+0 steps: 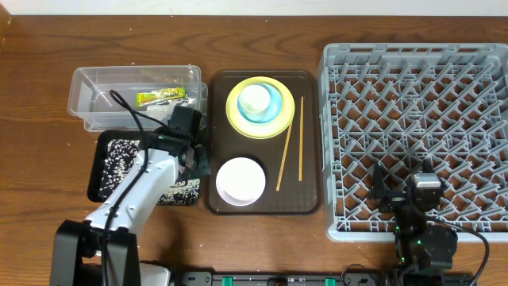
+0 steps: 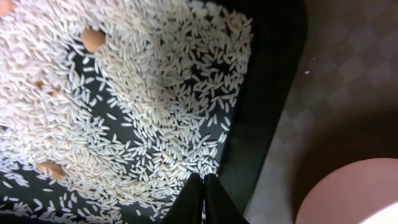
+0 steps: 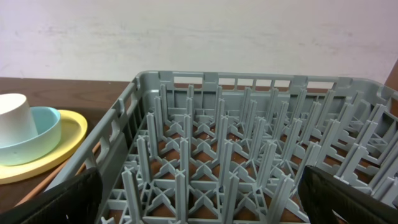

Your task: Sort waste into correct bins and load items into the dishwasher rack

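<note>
The black tray point(image 1: 101, 151) holds loose white rice point(image 1: 119, 159), which fills the left half of the left wrist view point(image 2: 124, 93). My left gripper point(image 1: 200, 163) is shut and empty, its fingertips point(image 2: 203, 186) just above the tray's right rim point(image 2: 261, 124). The clear tub point(image 1: 87, 83) holds the yellow-green wrapper point(image 1: 163, 97). The yellow plate point(image 1: 234, 115), light blue bowl point(image 1: 270, 107) and white cup point(image 1: 254, 99) are stacked, with the white bowl point(image 1: 240, 180) and two chopsticks point(image 1: 300, 143) nearby. My right gripper point(image 1: 403, 191) is open above the grey rack point(image 1: 413, 56) near its front edge point(image 3: 202, 199). I cannot make out the napkin.
The dark brown serving tray point(image 1: 309, 202) carries the dishes between the bins and the rack. In the left wrist view the white bowl point(image 2: 354, 199) lies right of the fingers. The right wrist view shows the plate point(image 3: 68, 134), bowl point(image 3: 46, 127) and cup point(image 3: 12, 118) left of the rack.
</note>
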